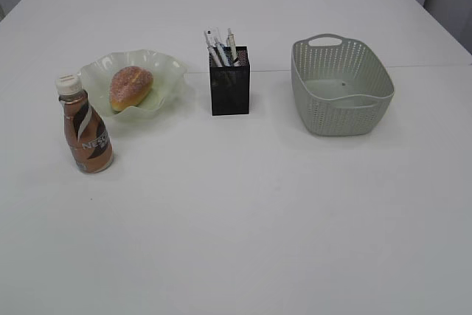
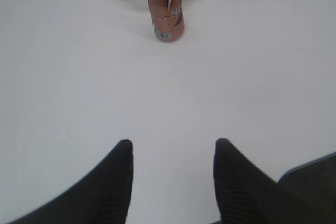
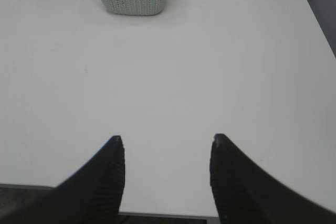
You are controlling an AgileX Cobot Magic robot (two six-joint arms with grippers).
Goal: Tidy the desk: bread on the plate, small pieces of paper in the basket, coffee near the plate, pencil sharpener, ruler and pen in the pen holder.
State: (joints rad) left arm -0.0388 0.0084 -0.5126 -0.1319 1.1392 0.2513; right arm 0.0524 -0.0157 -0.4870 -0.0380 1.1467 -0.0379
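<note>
Above bare table | left gripper jaws apart, empty | right gripper same

One bottle — one basket

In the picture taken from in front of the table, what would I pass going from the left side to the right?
Coffee bottle → pale green plate with the bread on it → black mesh pen holder with pens → grey-green basket.
</note>
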